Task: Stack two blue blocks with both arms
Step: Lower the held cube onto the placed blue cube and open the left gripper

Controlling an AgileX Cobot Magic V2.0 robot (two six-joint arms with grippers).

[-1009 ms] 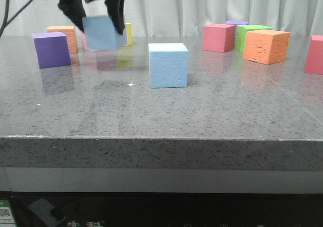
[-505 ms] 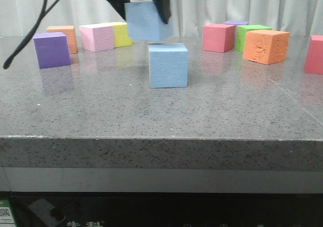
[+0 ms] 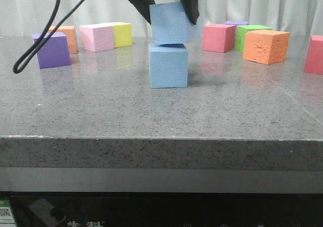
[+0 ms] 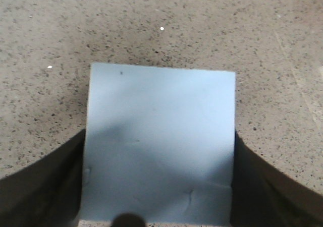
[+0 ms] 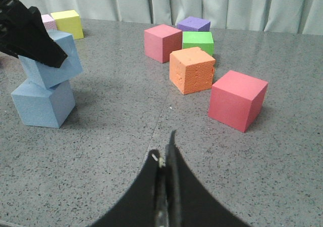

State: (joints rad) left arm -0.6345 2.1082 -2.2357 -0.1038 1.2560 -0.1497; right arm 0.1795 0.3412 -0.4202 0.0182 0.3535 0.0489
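Observation:
My left gripper (image 3: 169,16) is shut on a light blue block (image 3: 169,24) and holds it, slightly tilted, on top of the second blue block (image 3: 168,65), which stands at the table's middle. Whether the two touch all along I cannot tell. In the left wrist view the held block (image 4: 159,136) fills the space between my dark fingers (image 4: 40,191); the lower block is hidden under it. The right wrist view shows both blocks stacked: the upper (image 5: 65,60) and the lower (image 5: 43,103). My right gripper (image 5: 166,154) is shut and empty, raised above the table, right of the stack.
A purple cube (image 3: 51,49), an orange one (image 3: 68,35), a pink one (image 3: 97,37) and a yellow one (image 3: 122,34) stand at the back left. Pink (image 3: 218,37), green (image 3: 252,35), orange (image 3: 266,46) and red (image 3: 314,54) cubes stand at the back right. A black cable (image 3: 45,40) hangs at the left.
My left gripper has carried the blue block from the back left to the right and brought it down over the other blue block.

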